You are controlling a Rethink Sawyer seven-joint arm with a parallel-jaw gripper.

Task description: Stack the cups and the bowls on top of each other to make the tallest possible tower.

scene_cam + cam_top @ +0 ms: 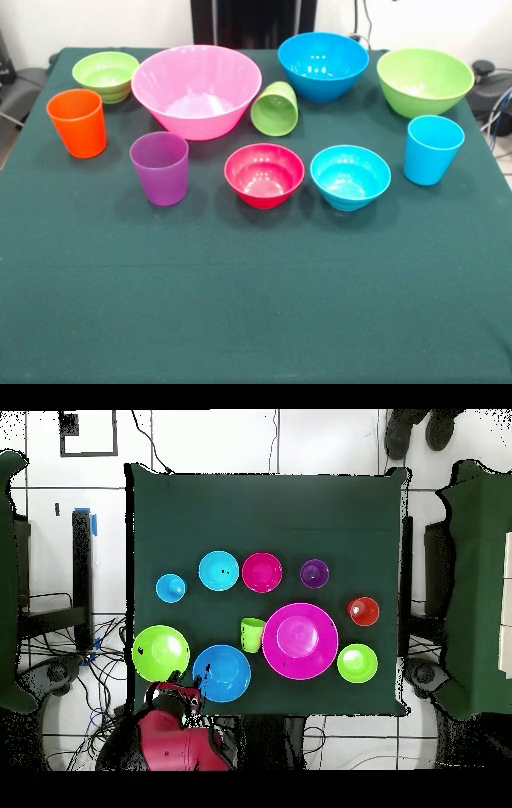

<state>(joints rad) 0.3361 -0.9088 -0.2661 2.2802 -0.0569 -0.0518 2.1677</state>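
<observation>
The green-clothed counter is bare along its near edge, and every piece sits apart from the others, so nothing is stacked yet and no tower exists.

Going by the front view, the nearest row holds the purple plastic tumbler, the small red glossy bowl and the small light blue bowl, all upright and mouth-up, probably spread out so each can be picked singly. Slightly farther back stand the orange tumbler at one side and the light blue tumbler at the other.

Behind them the very large pink bowl sits roughly central, a sensible base for nesting. The light green tumbler lies tipped on its side just beside it, mouth toward the camera; it would likely need righting.

Farthest back are the small green bowl, the medium blue bowl and the medium green bowl.

The red robot arm is drawn back at the base; its claw is not discernible, so I cannot tell its state.
</observation>
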